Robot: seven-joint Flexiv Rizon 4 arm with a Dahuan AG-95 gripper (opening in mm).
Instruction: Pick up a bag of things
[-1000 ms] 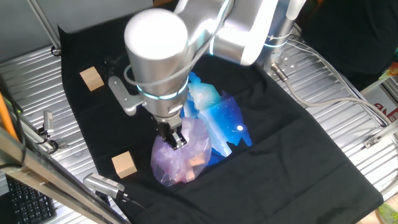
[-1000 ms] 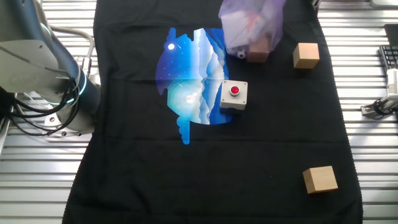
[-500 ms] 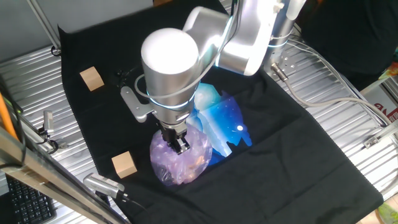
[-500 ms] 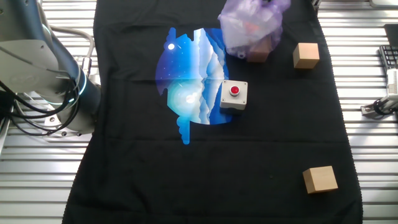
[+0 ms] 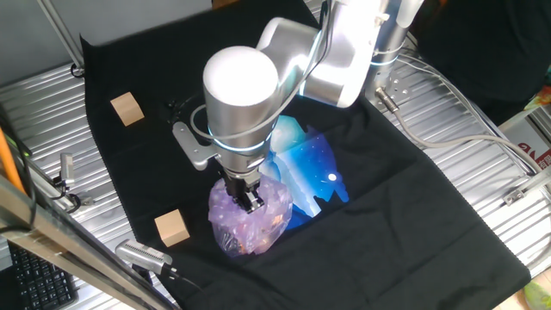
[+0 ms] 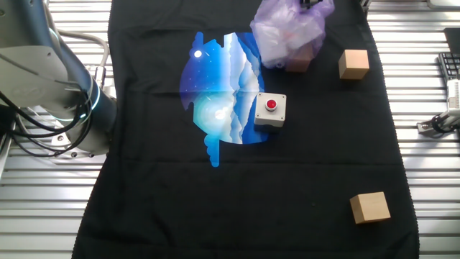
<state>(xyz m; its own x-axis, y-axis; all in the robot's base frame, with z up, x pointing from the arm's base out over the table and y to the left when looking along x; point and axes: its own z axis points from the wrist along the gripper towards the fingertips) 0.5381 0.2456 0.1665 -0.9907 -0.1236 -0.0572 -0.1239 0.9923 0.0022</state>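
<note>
The bag of things (image 5: 250,221) is a crinkly pale-purple translucent bag with orange items showing through; it rests on the black cloth beside the blue-and-white print. In the other fixed view the bag of things (image 6: 287,32) lies at the top edge. My gripper (image 5: 250,200) points straight down into the bag's top, its dark fingers pressed into the plastic. The fingertips are sunk among the folds, shut on the plastic. Only a dark tip of the gripper (image 6: 310,3) shows at the top edge of the other view.
A flat blue-and-white print (image 6: 219,90) lies mid-cloth, with a grey box with a red button (image 6: 270,109) on its edge. Three wooden cubes sit around: (image 5: 127,108), (image 5: 172,228), (image 6: 371,207). Metal slats and cables border the cloth (image 5: 430,224).
The arm has shifted slightly right and lowered onto the bag. The purple bag has sagged and spread a little under the gripper.
</note>
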